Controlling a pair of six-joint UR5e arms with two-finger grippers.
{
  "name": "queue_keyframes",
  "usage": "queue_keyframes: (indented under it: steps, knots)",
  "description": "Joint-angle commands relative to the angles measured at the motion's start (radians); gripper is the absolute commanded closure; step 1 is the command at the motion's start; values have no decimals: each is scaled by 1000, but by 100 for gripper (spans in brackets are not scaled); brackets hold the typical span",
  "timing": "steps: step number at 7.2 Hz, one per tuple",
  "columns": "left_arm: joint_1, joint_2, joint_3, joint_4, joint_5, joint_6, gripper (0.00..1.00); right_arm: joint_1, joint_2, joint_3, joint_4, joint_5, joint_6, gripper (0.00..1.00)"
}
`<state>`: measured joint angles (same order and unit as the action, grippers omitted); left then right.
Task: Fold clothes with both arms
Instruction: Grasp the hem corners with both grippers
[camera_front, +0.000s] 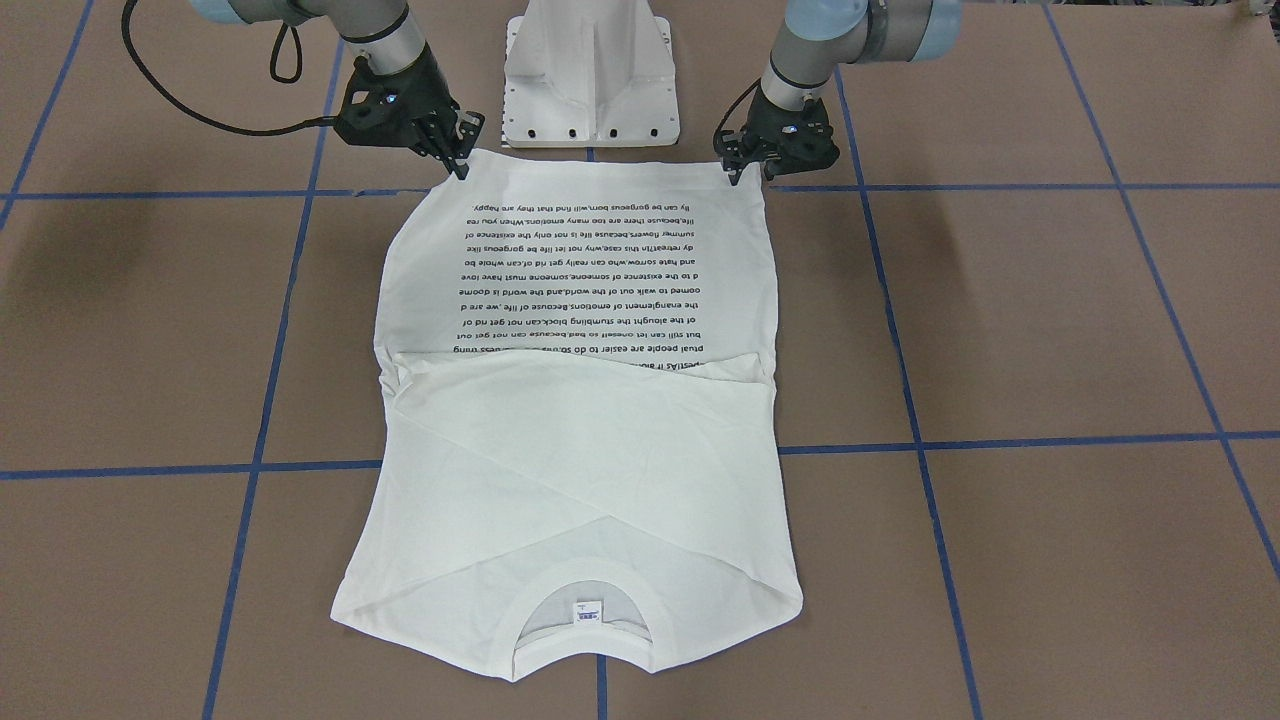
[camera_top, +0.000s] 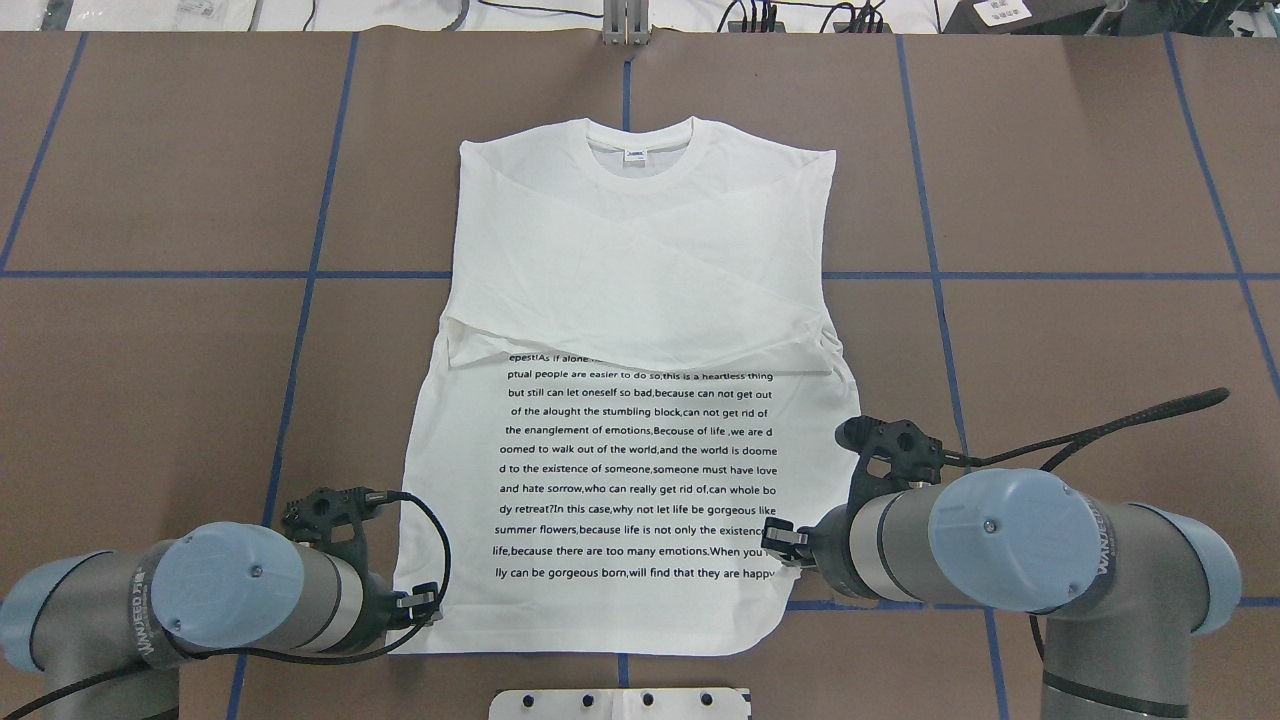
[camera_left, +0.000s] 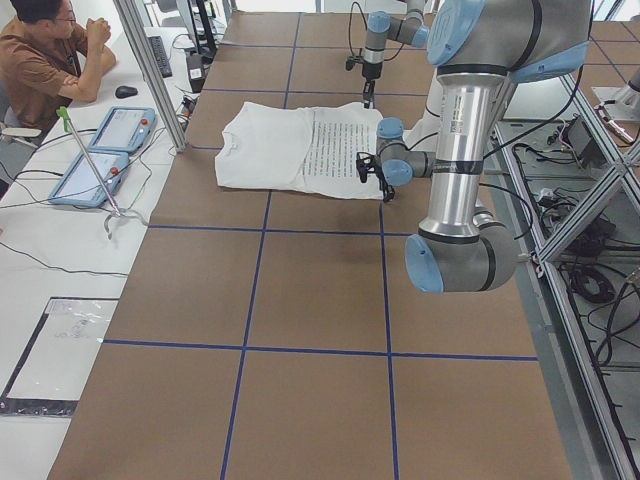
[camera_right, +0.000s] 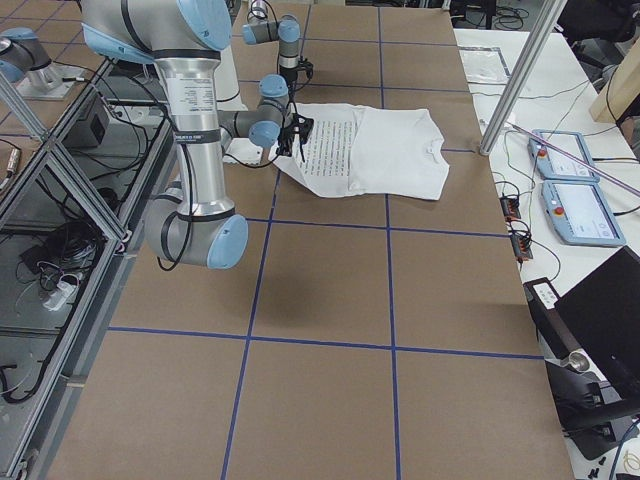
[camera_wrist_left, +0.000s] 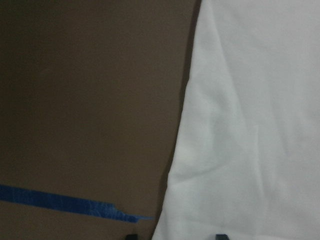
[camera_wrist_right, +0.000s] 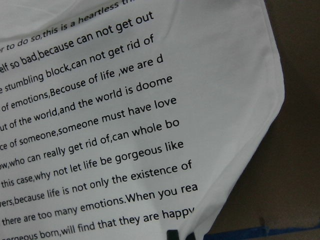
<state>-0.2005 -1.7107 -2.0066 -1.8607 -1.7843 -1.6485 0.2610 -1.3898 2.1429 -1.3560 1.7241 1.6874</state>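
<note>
Shirt (camera_top: 640, 300) lies flat mid-table (camera_top: 1050, 200), collar far, hem near the robot. Right gripper (camera_top: 783, 545) pinches the hem's right corner, raised slightly. Left gripper (camera_top: 425, 603) sits at the left corner, fingers apart.

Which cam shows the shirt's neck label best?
Exterior front-facing: the neck label lies nearest that camera, unobstructed. Overhead shows it smaller, at the far end. In the side views it is too small to make out. The wrist views miss it.
</note>
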Motion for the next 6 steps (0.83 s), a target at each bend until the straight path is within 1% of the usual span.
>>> queue_keyframes:
  steps: [1,3,4,6]
  knots:
    - [9,0,-4,2,0,-16,42,1,0,5,0,0,0,100]
    - [18,-1,-3,2,0,-17,47,3,0,5,0,0,0,100]
    - [18,-1,-3,2,-1,-17,54,3,0,5,0,2,0,100]
    - [21,-1,-4,2,0,-17,78,7,0,5,0,2,0,100]
